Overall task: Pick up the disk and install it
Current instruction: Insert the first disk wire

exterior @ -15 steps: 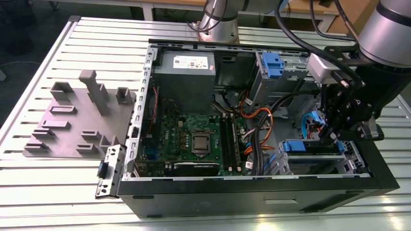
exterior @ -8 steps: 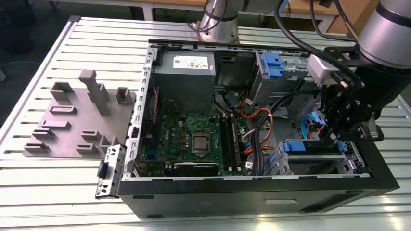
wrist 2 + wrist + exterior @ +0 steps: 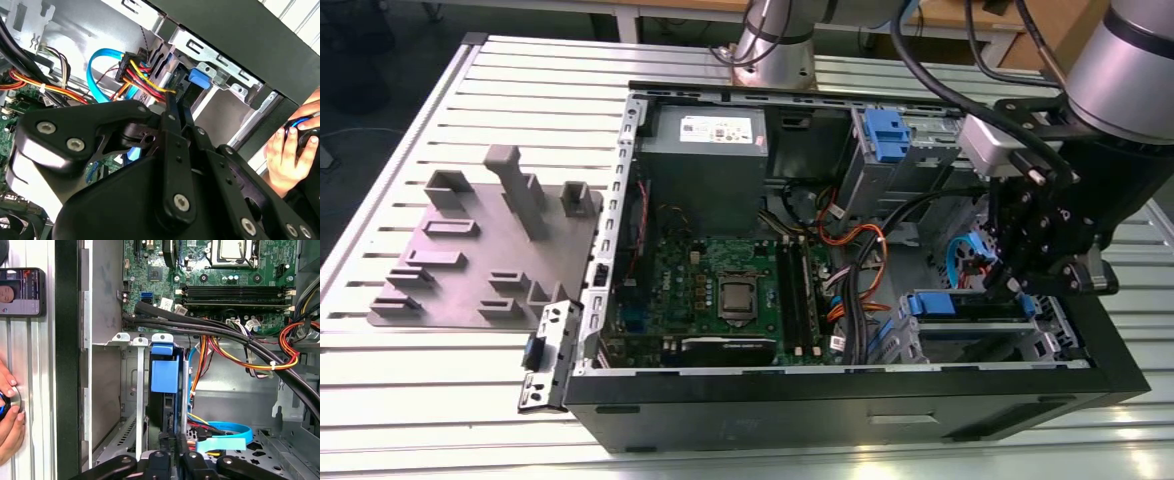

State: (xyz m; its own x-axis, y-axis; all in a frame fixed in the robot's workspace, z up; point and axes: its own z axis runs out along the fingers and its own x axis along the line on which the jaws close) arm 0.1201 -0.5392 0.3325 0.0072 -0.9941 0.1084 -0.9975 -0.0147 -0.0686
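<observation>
Lab: slatted bench (image 3: 400,400), opened computer (image 3: 854,400)

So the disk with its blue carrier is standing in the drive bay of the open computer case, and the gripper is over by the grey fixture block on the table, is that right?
Not quite. The gripper is not by the grey fixture block; it is inside the open computer case, right at the drive bay where the disk stands with its blue carrier. The exterior view shows this; the block lies apart, at that view's left.
</observation>
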